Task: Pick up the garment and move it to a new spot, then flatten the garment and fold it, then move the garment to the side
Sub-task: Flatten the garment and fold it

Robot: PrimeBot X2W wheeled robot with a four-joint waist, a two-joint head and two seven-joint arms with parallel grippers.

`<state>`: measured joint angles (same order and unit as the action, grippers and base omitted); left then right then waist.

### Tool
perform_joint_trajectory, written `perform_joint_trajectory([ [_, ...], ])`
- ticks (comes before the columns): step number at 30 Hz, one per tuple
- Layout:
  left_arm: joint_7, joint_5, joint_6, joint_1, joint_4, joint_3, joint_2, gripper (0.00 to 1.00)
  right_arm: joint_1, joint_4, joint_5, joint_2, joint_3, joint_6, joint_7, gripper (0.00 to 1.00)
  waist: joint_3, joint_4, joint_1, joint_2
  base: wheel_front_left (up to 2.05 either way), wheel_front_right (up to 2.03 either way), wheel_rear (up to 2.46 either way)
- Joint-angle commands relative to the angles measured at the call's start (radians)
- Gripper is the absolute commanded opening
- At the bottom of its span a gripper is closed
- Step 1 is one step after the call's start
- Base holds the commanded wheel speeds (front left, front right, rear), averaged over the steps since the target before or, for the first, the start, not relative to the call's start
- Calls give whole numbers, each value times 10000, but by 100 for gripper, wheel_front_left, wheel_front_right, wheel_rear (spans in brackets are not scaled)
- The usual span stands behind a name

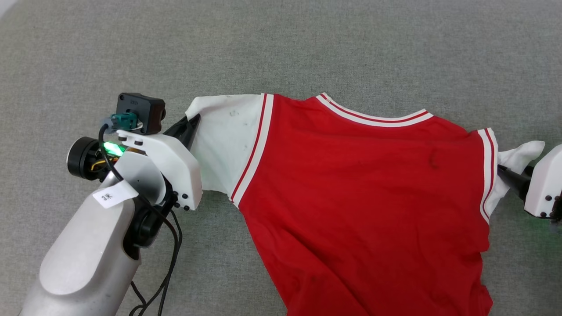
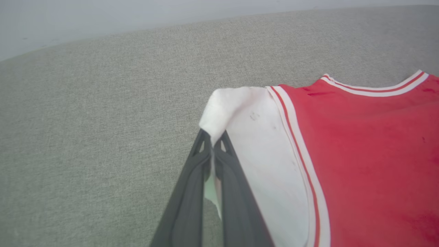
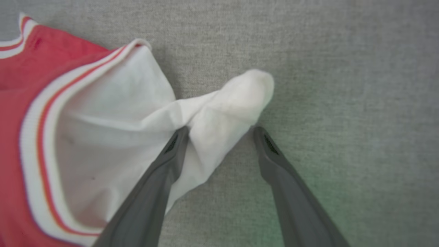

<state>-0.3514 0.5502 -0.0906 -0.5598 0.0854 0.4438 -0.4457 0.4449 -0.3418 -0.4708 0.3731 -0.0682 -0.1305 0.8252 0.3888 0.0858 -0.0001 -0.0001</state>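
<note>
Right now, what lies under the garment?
The garment lies on the grey fabric surface, which shows around it. Anything beneath its red body is covered and cannot be seen.

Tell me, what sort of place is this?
Likely a robot lab or test bench: a red jersey on a plain grey cloth surface, the left gripper pinching its sleeve, loose cables.
</note>
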Motion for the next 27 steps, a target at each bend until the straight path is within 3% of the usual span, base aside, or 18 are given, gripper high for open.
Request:
perform_joint_trajectory([
  [1, 57, 31, 4, -100, 11, -14, 13, 0, -574, -654, -134, -520, 447, -5, 394, 100, 28, 19, 1, 1, 0, 0, 0],
  [2, 68, 55, 10, -99, 43, -6, 27, 0, -624, -778, -186, -596, 521, -16, 551, 100, 31, 22, 1, 1, 0, 0, 0],
  [3, 94, 70, 20, -101, 58, -6, 33, 0, -655, -850, -198, -618, 594, -16, 624, 46, 27, 18, 1, 1, 0, 0, 0],
  [4, 119, 74, 17, -103, 89, -11, 23, 0, -634, -881, -245, -636, 637, -16, 618, 9, 11, 7, 1, 1, 0, 0, 0],
  [5, 128, 75, 15, -90, 134, -16, 11, 0, -574, -867, -283, -629, 640, -17, 550, 0, -27, -14, 1, 1, 0, 0, 0],
  [16, 450, 163, -70, -208, 529, -338, -222, 0, 526, 319, 219, 309, -143, 4, -763, 0, -1035, -394, 1, 1, 0, 0, 0],
  [27, 1237, 356, 156, -1900, 1831, -1120, -372, 0, 2256, 269, 1300, 185, -519, 6, -2136, 0, -1418, -856, 1, 1, 0, 0, 0],
])
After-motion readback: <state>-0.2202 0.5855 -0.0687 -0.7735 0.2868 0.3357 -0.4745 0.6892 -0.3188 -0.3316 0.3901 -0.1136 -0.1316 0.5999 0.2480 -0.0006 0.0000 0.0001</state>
